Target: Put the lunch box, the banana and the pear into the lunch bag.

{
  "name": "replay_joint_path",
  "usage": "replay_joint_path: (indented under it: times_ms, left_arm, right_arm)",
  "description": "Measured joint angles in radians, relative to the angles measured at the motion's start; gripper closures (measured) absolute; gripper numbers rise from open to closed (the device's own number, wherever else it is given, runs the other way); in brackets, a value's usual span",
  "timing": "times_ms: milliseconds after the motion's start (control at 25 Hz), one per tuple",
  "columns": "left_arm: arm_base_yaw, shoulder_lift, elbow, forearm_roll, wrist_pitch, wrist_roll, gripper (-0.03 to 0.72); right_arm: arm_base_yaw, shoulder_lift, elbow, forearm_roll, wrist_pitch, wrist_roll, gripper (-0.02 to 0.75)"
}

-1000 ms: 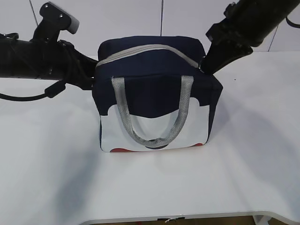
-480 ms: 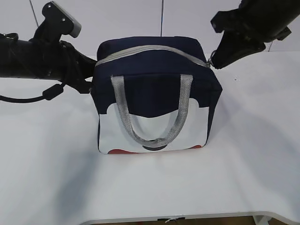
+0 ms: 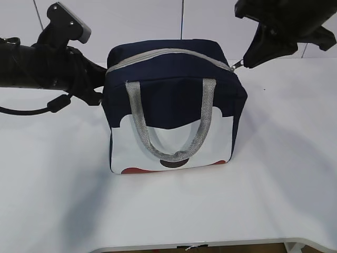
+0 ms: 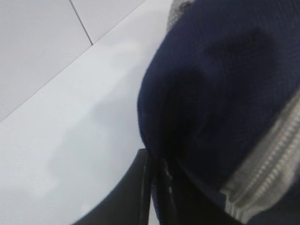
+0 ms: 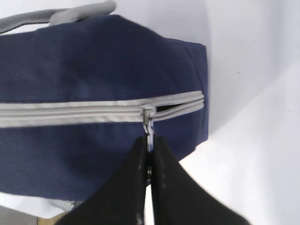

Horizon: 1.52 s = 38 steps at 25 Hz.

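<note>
White table (image 3: pixel 274 174) holds the lunch bag (image 3: pixel 174 116); right gripper (image 5: pixel 149 159) at its 2 o'clock pinches the ring pull (image 5: pixel 149 131), left gripper (image 4: pixel 154 187) clamps fabric at 9.

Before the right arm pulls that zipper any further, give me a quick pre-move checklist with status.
1. Right end effector shut on the ring pull: ok.
2. Left end effector pinching the lunch bag fabric to brace it: ok.
3. Zipper fully closed: not ok, a short gap shows past the slider.
4. Bag upright on the table: ok.
5. Lunch box, banana, pear inside: cannot tell, none in view.
</note>
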Motion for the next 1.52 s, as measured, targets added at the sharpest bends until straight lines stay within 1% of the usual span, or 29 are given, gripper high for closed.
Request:
replay_joint_path:
  times_ms: [200,560,720,960,1160,1520]
  left_arm:
    - [0.0,0.0,0.0,-0.002,-0.002,-0.001,0.704]
    - [0.0,0.0,0.0,-0.002,-0.002,0.001,0.704]
    - [0.0,0.0,0.0,-0.002,-0.015,0.001,0.704]
    - [0.0,0.0,0.0,-0.004,-0.038,0.001,0.704]
    - [0.0,0.0,0.0,-0.004,-0.048,0.001,0.704]
    - [0.0,0.0,0.0,-0.006,-0.09,0.001,0.704]
  right_arm:
    - [0.0,0.0,0.0,-0.097,-0.002,0.078,0.72]
    - [0.0,0.024,-0.003,-0.165,-0.028,0.099,0.72]
    - [-0.004,0.054,-0.007,-0.172,-0.034,0.1,0.72]
    - [-0.038,0.079,-0.015,-0.152,-0.02,0.1,0.72]
    - [-0.038,0.083,-0.026,-0.155,-0.011,0.08,0.72]
    - [-0.04,0.157,-0.033,-0.155,0.001,0.024,0.72]
